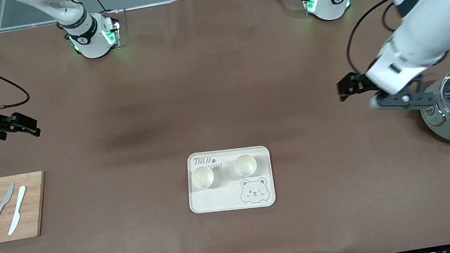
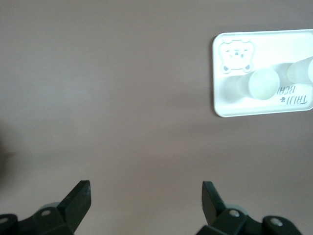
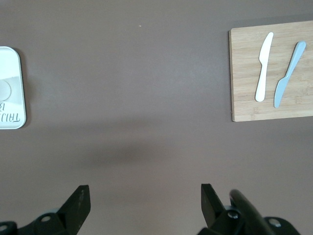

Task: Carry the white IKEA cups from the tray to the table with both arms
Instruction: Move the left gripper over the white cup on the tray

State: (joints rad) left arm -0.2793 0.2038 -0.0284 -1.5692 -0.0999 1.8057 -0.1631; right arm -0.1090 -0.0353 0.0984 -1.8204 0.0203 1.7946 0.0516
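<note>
Both my claws open, empty: left claw [image 1: 342, 90], right claw [image 1: 31, 125] over bare bench [image 1: 218, 83]. Cups [image 1: 202, 177] [image 1: 245, 165] on tray [image 1: 262, 199] between them, each arm nearest its own-end cup.

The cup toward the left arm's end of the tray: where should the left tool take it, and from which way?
Grip the cup across its rim, coming straight down. It stands upright, mouth open, apart from the other cup on the tray, so one finger could likely go inside. The left tool is open.

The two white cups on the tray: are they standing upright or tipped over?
Upright. Both cups stand on the tray with their round rims facing up, their insides visible from above.
</note>
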